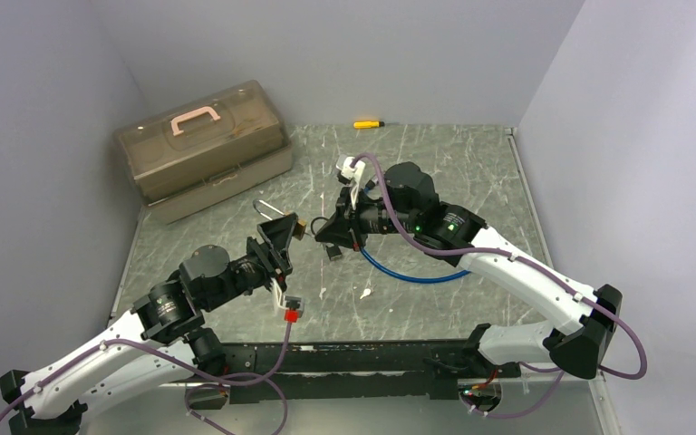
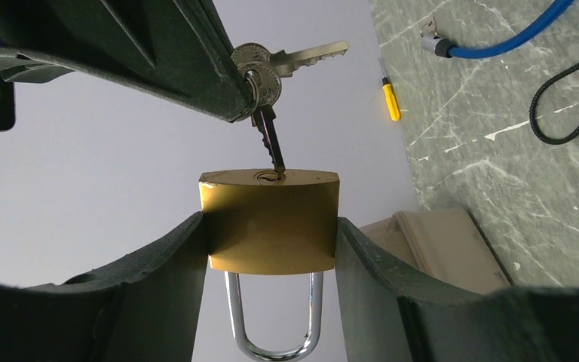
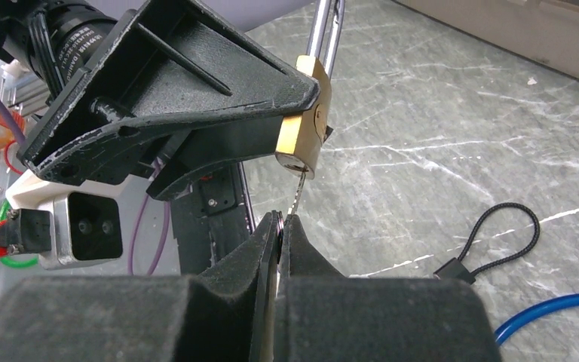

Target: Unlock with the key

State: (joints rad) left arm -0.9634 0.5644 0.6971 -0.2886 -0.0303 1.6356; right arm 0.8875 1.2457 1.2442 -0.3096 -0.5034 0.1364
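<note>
A brass padlock (image 2: 269, 222) with a steel shackle (image 2: 273, 339) is clamped by its sides between the fingers of my left gripper (image 2: 270, 241), keyhole facing the right arm. My right gripper (image 3: 280, 222) is shut on the head of a key (image 2: 269, 139). The key's tip sits at the mouth of the keyhole and most of the blade is still outside. One spare key hangs from the same ring. From above, the left gripper (image 1: 281, 240) and right gripper (image 1: 333, 231) meet at the padlock (image 1: 299, 227) over the table's middle.
A translucent toolbox (image 1: 204, 149) with a pink handle stands at the back left. A yellow screwdriver (image 1: 367, 123) lies by the back wall. A blue cable (image 1: 408, 272) and a black cord loop (image 3: 497, 234) lie under the right arm.
</note>
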